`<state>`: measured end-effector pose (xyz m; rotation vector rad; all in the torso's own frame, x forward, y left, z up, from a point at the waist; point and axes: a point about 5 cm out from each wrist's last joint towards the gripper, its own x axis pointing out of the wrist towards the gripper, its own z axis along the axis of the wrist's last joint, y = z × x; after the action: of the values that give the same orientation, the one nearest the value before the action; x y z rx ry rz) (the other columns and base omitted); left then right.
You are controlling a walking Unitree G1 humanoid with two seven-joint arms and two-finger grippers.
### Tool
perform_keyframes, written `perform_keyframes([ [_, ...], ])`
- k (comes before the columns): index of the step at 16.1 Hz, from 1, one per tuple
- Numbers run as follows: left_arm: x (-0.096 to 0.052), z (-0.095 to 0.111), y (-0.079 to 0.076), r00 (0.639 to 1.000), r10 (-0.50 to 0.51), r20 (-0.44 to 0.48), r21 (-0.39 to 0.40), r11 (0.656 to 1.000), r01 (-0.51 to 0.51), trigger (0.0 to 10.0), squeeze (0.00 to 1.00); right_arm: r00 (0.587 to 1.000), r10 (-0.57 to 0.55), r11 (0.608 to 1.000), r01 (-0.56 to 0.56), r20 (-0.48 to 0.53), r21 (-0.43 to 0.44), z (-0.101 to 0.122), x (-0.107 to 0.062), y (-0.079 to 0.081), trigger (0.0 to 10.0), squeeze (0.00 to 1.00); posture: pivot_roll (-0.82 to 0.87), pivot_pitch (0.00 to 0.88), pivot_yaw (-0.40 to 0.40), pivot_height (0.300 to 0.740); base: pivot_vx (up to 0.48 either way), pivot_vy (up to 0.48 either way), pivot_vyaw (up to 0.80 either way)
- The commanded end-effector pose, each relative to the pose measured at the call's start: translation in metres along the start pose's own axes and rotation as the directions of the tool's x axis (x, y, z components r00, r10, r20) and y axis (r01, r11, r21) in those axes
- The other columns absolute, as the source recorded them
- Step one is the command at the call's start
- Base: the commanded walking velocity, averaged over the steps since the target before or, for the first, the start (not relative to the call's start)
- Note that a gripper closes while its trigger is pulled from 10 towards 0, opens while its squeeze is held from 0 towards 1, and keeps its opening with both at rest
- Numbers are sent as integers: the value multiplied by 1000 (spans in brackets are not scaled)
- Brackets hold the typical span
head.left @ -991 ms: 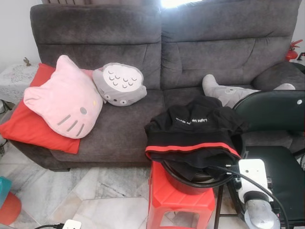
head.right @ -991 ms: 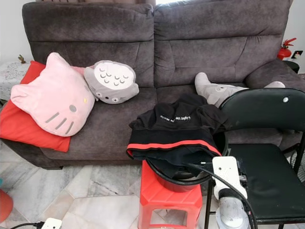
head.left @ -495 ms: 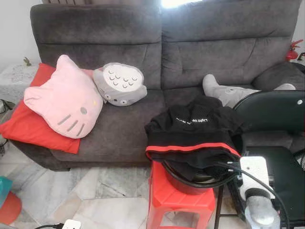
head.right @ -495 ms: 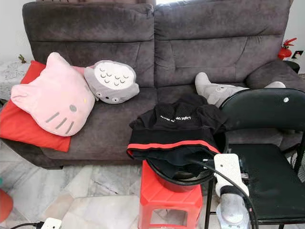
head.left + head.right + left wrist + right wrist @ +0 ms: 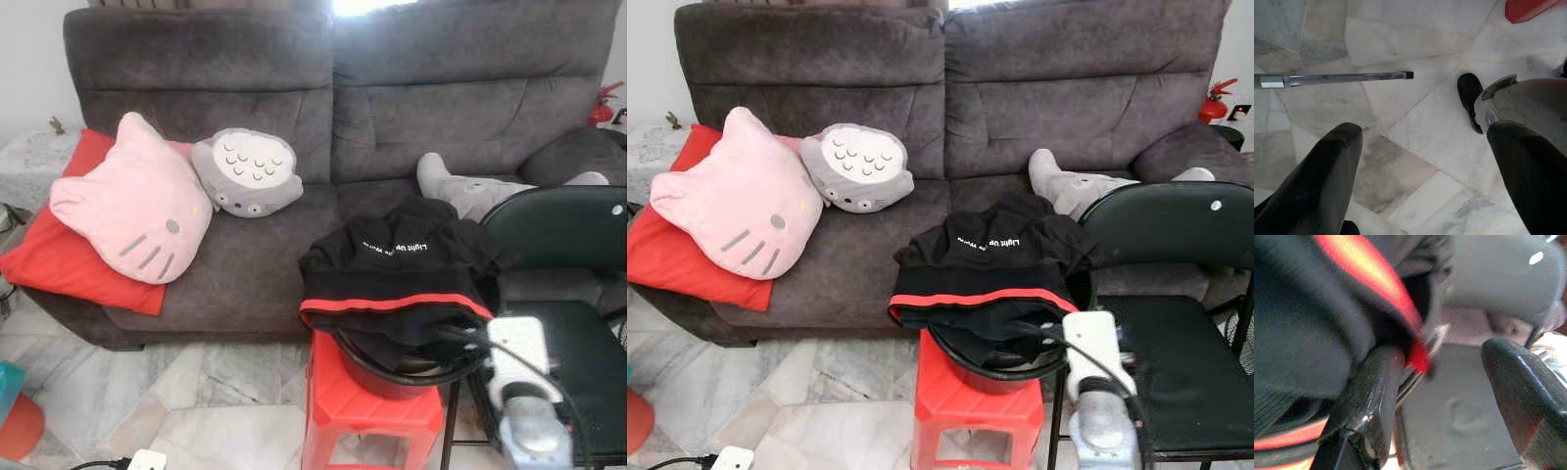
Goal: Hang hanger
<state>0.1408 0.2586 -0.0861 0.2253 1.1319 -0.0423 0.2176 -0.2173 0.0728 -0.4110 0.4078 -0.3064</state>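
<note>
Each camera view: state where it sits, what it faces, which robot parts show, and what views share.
Left eye view: head camera, facing down at the sofa, the black garment in a basin on a red stool; right arm shows.
Right eye view: same scene, shifted sideways.
Left wrist view: faces the marble floor; left end effector open, and a robot foot.
Right wrist view: close on the garment's red trim; right end effector open.
Shared: garment, chair.

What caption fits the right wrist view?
Open right gripper at the red-trimmed black garment's edge, over the black basin.
</note>
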Motion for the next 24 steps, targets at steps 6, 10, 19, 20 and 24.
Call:
perform_keyframes([
  [6,0,-3,0,1000,5,-16,-7,1000,-5,10000,0,999,15,1000,-16,43,23,11,2,3,10000,0,-106,0,26,740,0,0,0],
  [10,0,-3,0,1000,3,-16,-8,1000,-4,10000,0,998,-3,1000,2,65,26,17,3,1,10000,0,-104,0,24,740,0,0,0],
  [19,0,-3,-1,1000,-1,-17,-6,1000,1,10000,0,983,-161,987,158,84,40,26,6,-19,10000,0,-99,0,22,740,0,0,0],
  [20,0,-3,-1,1000,0,-16,-6,1000,0,10000,0,983,-165,986,163,85,34,26,6,-19,10000,0,-98,0,22,740,0,0,0],
  [24,0,-3,-1,1000,3,-16,-9,1000,-3,10000,0,997,-81,997,81,11,6,18,10,-8,10000,0,-98,0,21,740,0,0,0],
])
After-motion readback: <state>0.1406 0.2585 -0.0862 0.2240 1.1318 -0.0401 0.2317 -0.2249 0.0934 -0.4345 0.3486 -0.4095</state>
